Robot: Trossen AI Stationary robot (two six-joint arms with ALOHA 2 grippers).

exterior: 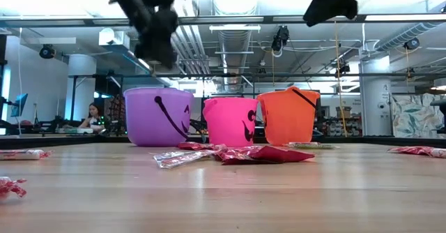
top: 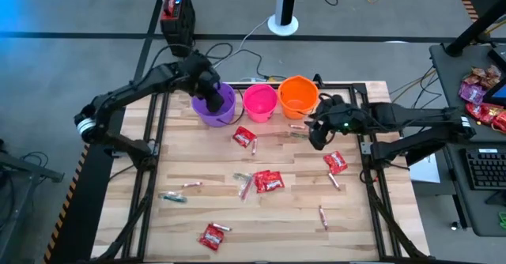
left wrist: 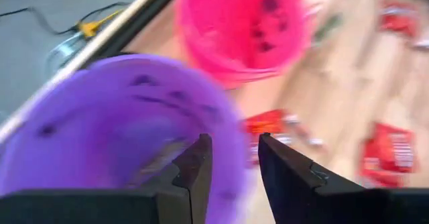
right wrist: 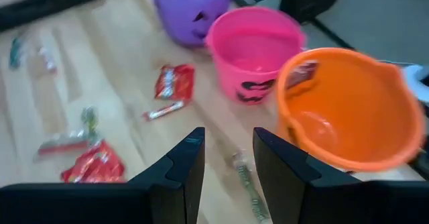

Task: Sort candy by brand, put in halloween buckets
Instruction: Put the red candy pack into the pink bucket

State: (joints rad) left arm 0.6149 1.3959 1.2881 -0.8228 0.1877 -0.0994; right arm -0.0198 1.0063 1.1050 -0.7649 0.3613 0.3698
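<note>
Left claw [top: 212, 98] narrowly parted, empty, above purple bucket [top: 224, 107]; right claw [top: 316, 134] parted, empty, beside orange bucket [top: 298, 96].

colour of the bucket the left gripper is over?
Purple: the left gripper hangs over the purple bucket. Clearest in the high view.

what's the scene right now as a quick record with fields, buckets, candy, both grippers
buckets: purple bucket, pink bucket, orange bucket in a row at the table's far edge
orange bucket contents: one red packet inside
loose candy: red packets, pink-white sticks and greenish sticks scattered on the table
left gripper: open, above the purple bucket's rim
right gripper: open, empty, beside the orange bucket
</note>
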